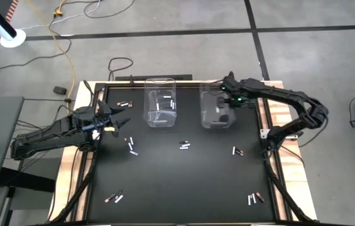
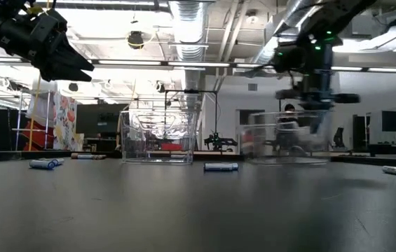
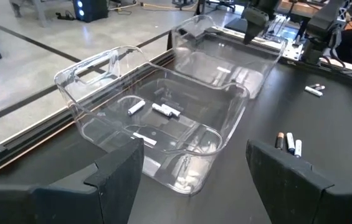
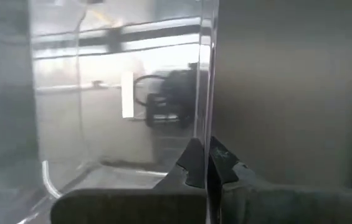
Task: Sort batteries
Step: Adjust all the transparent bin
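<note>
Right end effector [image 1: 223, 113] straddles the right clear bin's side wall, clenched; in its wrist view the two dark fingertips [image 4: 194, 165] meet either side of the bin's thin transparent wall, so it looks pinched on that wall, no battery visible between them. Left end effector [image 1: 117, 123] hovers above the bench's left side, near the left clear bin [image 1: 160, 102], fingers spread wide and released, holding nothing.

Bench [image 1: 183, 182] is a flat matte black top with a pale wood edge. Both bins are glossy see-through plastic, rectangular with rounded corners and lipped rims, standing side by side at the far end. Left bin holds a few small white cylindrical batteries [image 3: 163, 110] on its floor.

Other batteries lie scattered loose on the bench: a trio [image 1: 123, 103] beside the left bin, a few [image 1: 131, 145] just past the left end effector, a trio at centre [image 1: 185, 145], a trio [image 1: 237, 151] right of centre, and trios near both front corners [image 1: 114, 198] [image 1: 255, 198]. Some white, some dark-and-copper; all slim, smooth cylinders.
</note>
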Available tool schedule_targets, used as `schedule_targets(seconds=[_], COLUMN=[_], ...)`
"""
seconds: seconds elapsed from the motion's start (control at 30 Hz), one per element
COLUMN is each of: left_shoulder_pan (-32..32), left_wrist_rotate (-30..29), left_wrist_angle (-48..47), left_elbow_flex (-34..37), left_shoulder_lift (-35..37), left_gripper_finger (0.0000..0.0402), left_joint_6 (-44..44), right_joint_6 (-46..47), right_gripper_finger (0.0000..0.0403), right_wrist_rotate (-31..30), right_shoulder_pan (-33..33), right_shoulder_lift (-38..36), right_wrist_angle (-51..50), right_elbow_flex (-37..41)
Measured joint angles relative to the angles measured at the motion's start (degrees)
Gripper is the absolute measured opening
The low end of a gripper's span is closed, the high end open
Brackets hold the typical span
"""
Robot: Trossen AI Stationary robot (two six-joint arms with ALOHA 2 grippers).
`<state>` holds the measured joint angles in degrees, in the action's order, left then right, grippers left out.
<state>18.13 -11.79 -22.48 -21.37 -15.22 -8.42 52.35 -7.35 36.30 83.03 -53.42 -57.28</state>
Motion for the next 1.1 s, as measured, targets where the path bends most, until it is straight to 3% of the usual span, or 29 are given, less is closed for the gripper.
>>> schedule_targets(seconds=[0.2,0.5,0.77,1.1], left_shoulder_pan=[0.0,0.0,0.0,0.0], left_wrist_rotate=[0.0,0.0,0.0,0.0], left_wrist_angle=[0.1,0.1,0.1,-0.1], left_elbow_flex=[0.0,0.0,0.0,0.0], left_shoulder_lift=[0.0,0.0,0.0,0.0], left_gripper_finger=[0.0279,0.0279,0.0279,0.0279], left_joint_6=[0.0,0.0,0.0,1.1], right_joint_6=[2.9,7.7,9.4,6.8], right_gripper_finger=[0.0001,0.0000,0.0000,0.0012], right_wrist_rotate=[0.1,-0.2,-0.4,-0.3], right_shoulder_pan=[-5.0,-6.4,-7.1,-6.9], right_shoulder_lift=[8.8,19.1,22.5,22.2], right_wrist_angle=[-0.6,-0.5,-1.0,-2.6], right_elbow_flex=[-9.0,-18.7,-24.0,-24.4])
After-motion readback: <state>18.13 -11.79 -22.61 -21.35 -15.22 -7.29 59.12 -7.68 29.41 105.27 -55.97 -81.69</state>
